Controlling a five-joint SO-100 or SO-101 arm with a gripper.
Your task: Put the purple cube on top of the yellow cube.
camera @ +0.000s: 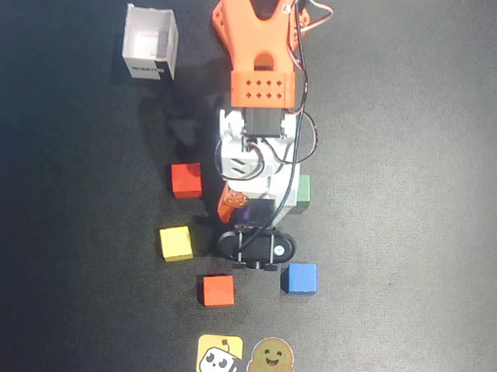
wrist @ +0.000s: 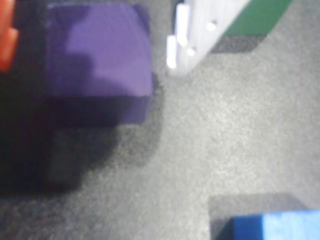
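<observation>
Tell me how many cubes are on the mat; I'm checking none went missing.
6. Overhead view: red cube, yellow cube, orange-red cube, blue cube, green cube half behind the arm, purple cube under the claw. The arm may hide others.

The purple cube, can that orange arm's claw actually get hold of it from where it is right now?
Probably yes. In the wrist view the purple cube sits between the orange finger and the white finger, with nothing lying between them. The green cube stands outside the white finger.
</observation>
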